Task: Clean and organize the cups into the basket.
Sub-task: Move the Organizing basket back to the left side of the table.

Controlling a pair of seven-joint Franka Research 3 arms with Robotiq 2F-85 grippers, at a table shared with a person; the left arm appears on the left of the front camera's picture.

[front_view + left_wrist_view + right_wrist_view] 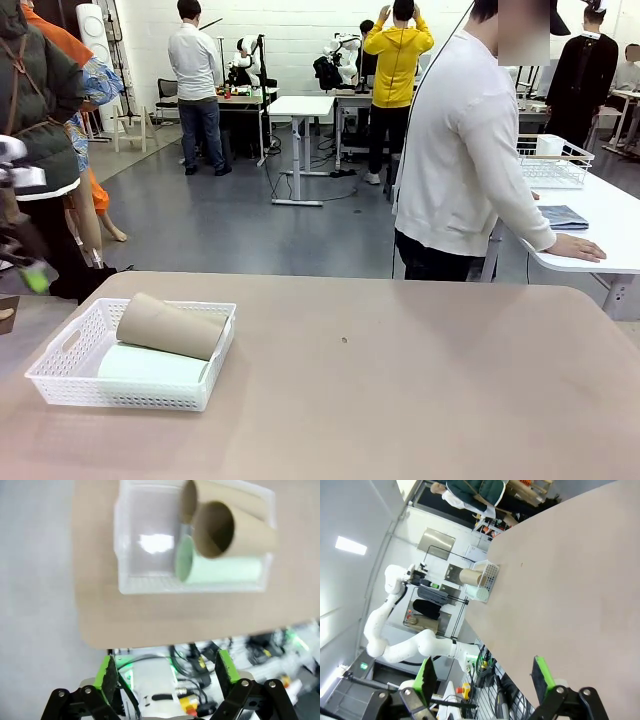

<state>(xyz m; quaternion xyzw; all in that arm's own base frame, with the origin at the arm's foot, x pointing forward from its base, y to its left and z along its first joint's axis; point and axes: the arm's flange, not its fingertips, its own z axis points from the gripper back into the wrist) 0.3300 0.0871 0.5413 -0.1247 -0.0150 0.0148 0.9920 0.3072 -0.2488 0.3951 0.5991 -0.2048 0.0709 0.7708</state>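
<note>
the white lattice basket [62, 373] sits on the tan table [400, 380] near its left end. a tan-brown cup [170, 326] lies on its side across the top, resting on a mint green cup [150, 365] lying beneath it. the left gripper [22, 262] hangs above the table's left edge, up and left of the basket, apart from it. a person [460, 150] stands beyond the far edge, one hand [578, 247] on a white table [610, 215].
</note>
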